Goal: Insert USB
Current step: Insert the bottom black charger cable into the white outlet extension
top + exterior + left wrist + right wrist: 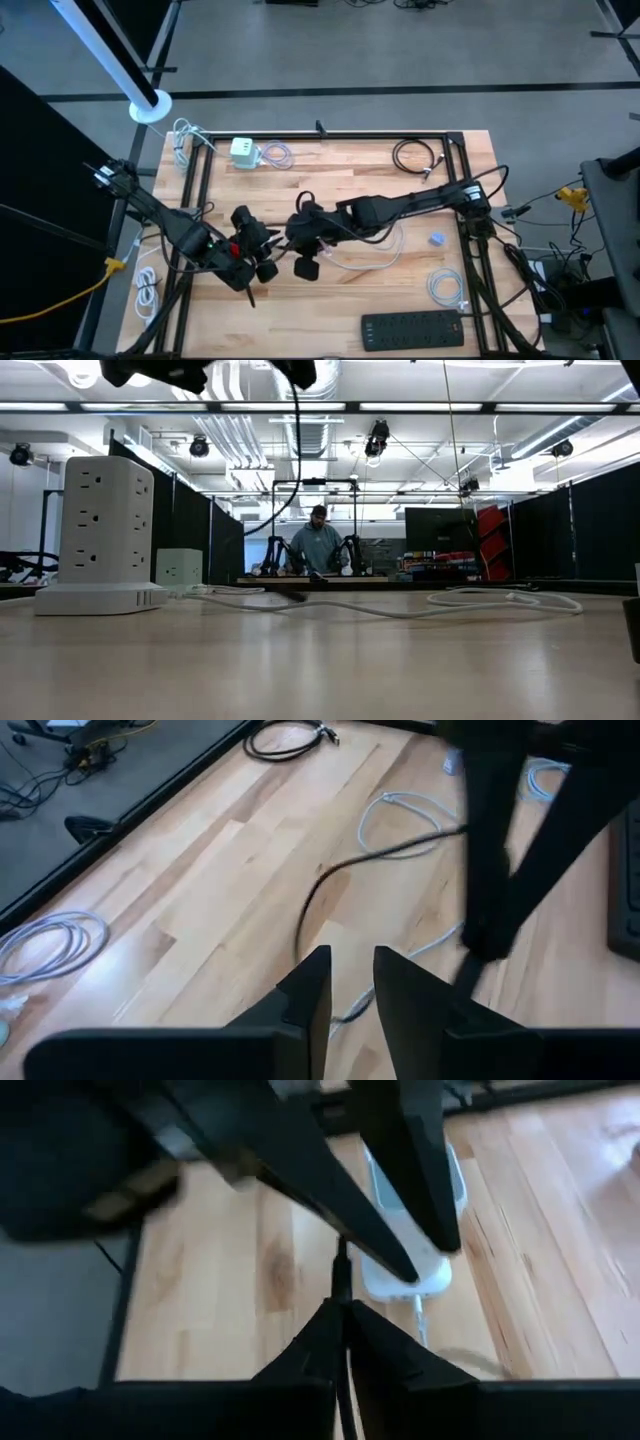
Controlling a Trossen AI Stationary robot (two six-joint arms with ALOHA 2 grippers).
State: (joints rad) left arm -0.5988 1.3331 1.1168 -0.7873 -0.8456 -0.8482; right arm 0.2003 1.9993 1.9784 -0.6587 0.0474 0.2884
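While both arms meet over the middle of the wooden table [400,200], the right gripper [343,1320] has its fingers pinched tight on a thin dark USB cable [341,1275]. The cable's short plug end points straight out past the fingertips toward the white power tower [415,1245] on the table. The left gripper [350,970] hangs just beside it with a small gap between its fingers, and it holds nothing.

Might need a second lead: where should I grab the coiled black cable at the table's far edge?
Grip the coiled black cable by the plug end poking out of its loop, coming straight down: it lies flat on the table. The left claw is open; the right claw is shut on a thin wire.
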